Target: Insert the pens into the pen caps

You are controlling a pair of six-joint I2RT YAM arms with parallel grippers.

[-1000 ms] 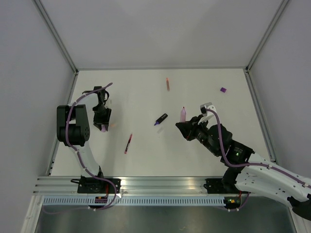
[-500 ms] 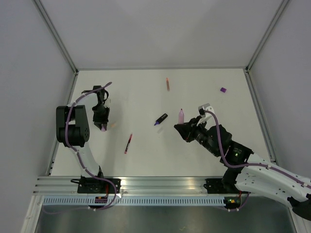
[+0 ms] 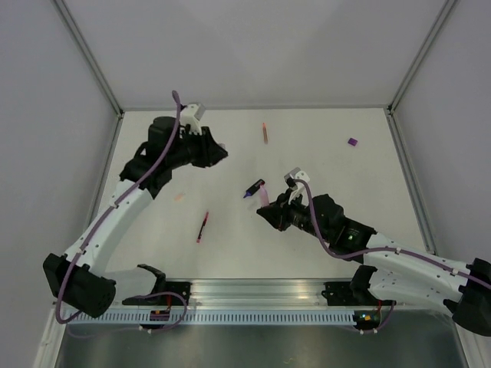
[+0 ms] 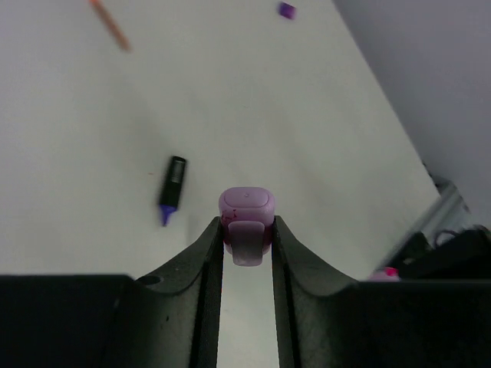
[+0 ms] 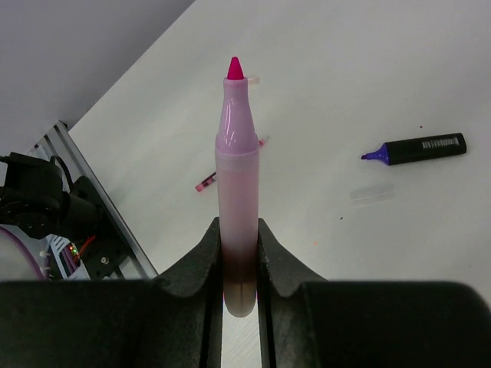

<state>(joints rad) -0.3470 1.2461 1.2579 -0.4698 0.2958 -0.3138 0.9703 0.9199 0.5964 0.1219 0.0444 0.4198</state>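
My left gripper (image 3: pixel 220 156) (image 4: pixel 247 231) is shut on a pale pink-lilac pen cap (image 4: pixel 246 208), held above the table at the back left-centre. My right gripper (image 3: pixel 266 209) (image 5: pixel 238 234) is shut on the pink-lilac pen (image 5: pixel 236 176) (image 3: pixel 263 196), its pink tip pointing up. The black purple-tipped marker (image 3: pixel 255 188) (image 4: pixel 173 186) (image 5: pixel 420 147) lies at the table's middle. The orange pen (image 3: pixel 265 132) (image 4: pixel 109 23) lies at the back. The red pen (image 3: pixel 202 226) (image 5: pixel 207 182) lies front left. A purple cap (image 3: pixel 352 142) (image 4: pixel 287 9) sits back right.
A faint orange mark or small piece (image 3: pixel 178 198) lies on the left of the white table (image 3: pixel 330 169). A pale translucent piece (image 5: pixel 371 193) lies near the black marker. Grey walls stand on three sides. An aluminium rail (image 3: pixel 253 291) runs along the near edge.
My left arm has swung from the table's left side up to the back centre-left, carrying the cap. My right gripper has moved left with the pen.
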